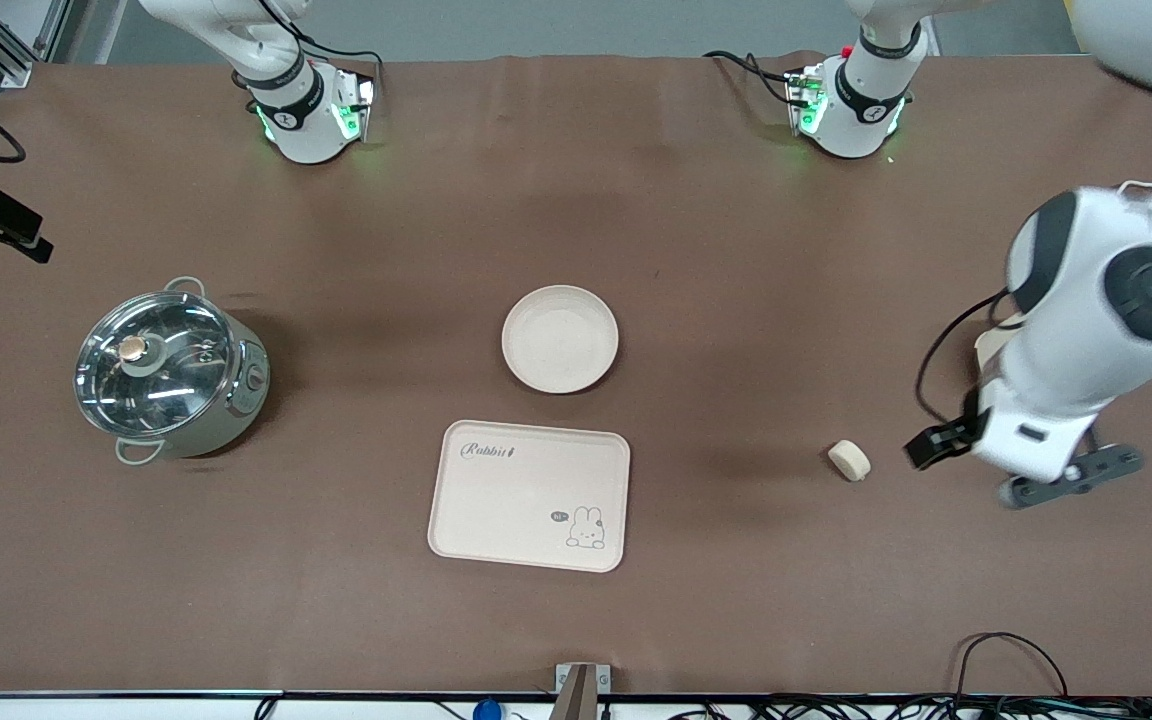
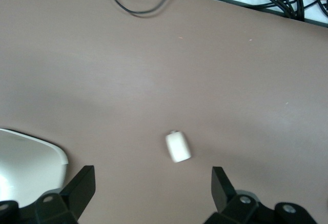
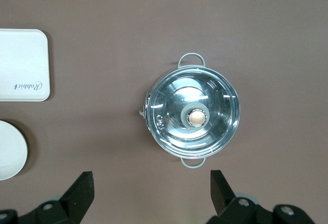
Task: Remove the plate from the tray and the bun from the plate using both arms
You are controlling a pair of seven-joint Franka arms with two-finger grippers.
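Task looks basically done, judging by the layout: the round shallow cream-white plate (image 1: 560,339) sits bare on the brown table cloth (image 1: 736,250), off the cream rectangular "Rabbit" tray (image 1: 530,495) w/ rounded corners and just farther from the front camera than it — tray empty too. The small pale cream bun (image 1: 849,460) lies alone on the cloth toward the left arm's end, well apart from plate and tray. Left gripper (image 2: 154,188) hangs over the cloth just beside the bun, fingers spread wide, holding nothing; in the left wrist view the bun (image 2: 178,146) lies just ahead of the open jaws, clear of both fingers. Right gripper (image 3: 151,190) is up over the steel pot w/ glass lid (image 1: 168,370) at the right arm's end, also wide and empty — waiting. Left to do, prob. only pulling both arms back.
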